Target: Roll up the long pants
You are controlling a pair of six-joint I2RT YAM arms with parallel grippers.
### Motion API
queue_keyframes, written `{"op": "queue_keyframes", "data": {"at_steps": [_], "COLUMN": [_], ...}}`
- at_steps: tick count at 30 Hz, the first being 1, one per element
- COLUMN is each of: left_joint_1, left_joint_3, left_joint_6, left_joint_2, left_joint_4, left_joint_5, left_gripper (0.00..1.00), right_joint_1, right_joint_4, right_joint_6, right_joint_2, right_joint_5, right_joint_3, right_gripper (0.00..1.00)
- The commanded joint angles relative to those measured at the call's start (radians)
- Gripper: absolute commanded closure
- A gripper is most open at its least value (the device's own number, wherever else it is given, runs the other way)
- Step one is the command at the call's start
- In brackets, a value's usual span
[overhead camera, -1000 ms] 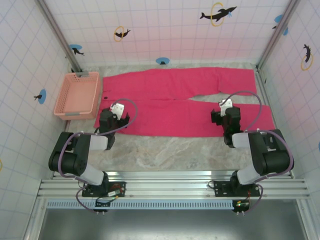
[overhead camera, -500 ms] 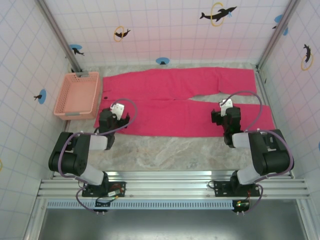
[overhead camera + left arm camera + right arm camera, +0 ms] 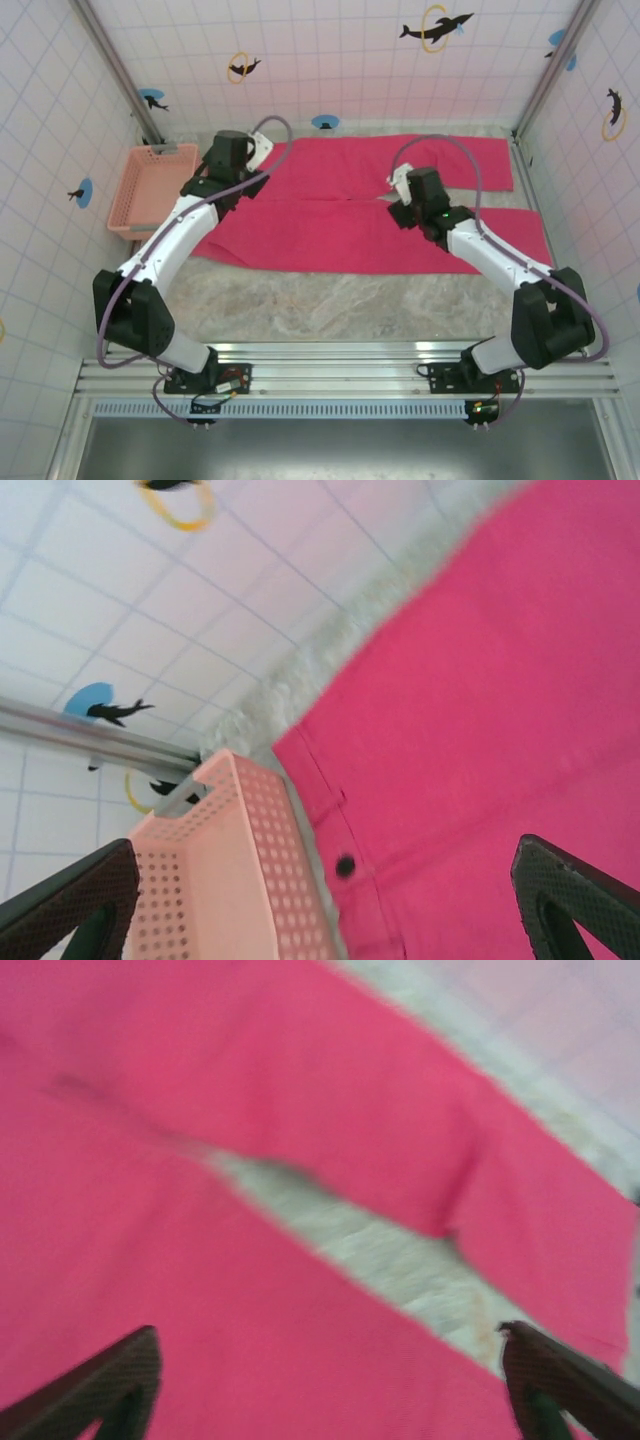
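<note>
The long pants point(image 3: 340, 235) lie spread flat on the table, bright pink-red, waist to the left and both legs running right. My left gripper point(image 3: 222, 170) hovers over the waist end, open and empty. In the left wrist view its fingers frame the pants point(image 3: 480, 680) and a black waist button point(image 3: 345, 865), with the left gripper point(image 3: 320, 920) above the waistband edge. My right gripper point(image 3: 408, 205) hangs open over the place where the legs part. In the right wrist view the right gripper point(image 3: 330, 1390) is above the nearer leg of the pants point(image 3: 150, 1260); the view is blurred.
A pale salmon-pink plastic basket point(image 3: 155, 190) stands just left of the waist, close to the left gripper; its perforated wall point(image 3: 220, 880) nearly touches the cloth. Tiled walls and metal posts close in the back and sides. Bare marbled tabletop point(image 3: 330, 305) lies in front of the pants.
Both arms have swung out from the near edge over the pants: the left to the waist by the basket, the right to the split between the legs. The pants have not moved.
</note>
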Motion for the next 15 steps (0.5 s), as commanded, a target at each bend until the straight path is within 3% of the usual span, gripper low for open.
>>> {"op": "queue_keyframes", "data": {"at_steps": [1, 5, 8, 11, 15], "left_joint_1": [-0.019, -0.022, -0.042, -0.056, -0.060], "left_joint_3": [-0.060, -0.110, -0.193, -0.249, -0.254], "left_joint_6": [0.178, 0.205, 0.208, 0.221, 0.215], "left_joint_2": [-0.025, -0.065, -0.071, -0.120, -0.111], "left_joint_4": [-0.356, -0.450, -0.432, -0.385, -0.361], "left_joint_5": [0.027, 0.133, 0.044, 0.062, 0.007], "left_gripper": [0.02, 0.02, 0.02, 0.03, 0.03], "right_joint_1": [0.057, 0.130, 0.187, 0.230, 0.260], "right_joint_4": [-0.357, -0.431, -0.496, -0.567, -0.573], "right_joint_6": [-0.081, -0.056, -0.058, -0.057, -0.049], "right_joint_2": [0.071, 0.057, 0.090, 0.133, 0.156], "right_joint_5": [-0.045, -0.062, -0.048, -0.064, -0.072], "right_joint_3": [0.035, 0.021, 0.022, 0.042, 0.032], "right_gripper": [0.15, 0.18, 0.23, 0.29, 0.29]}}
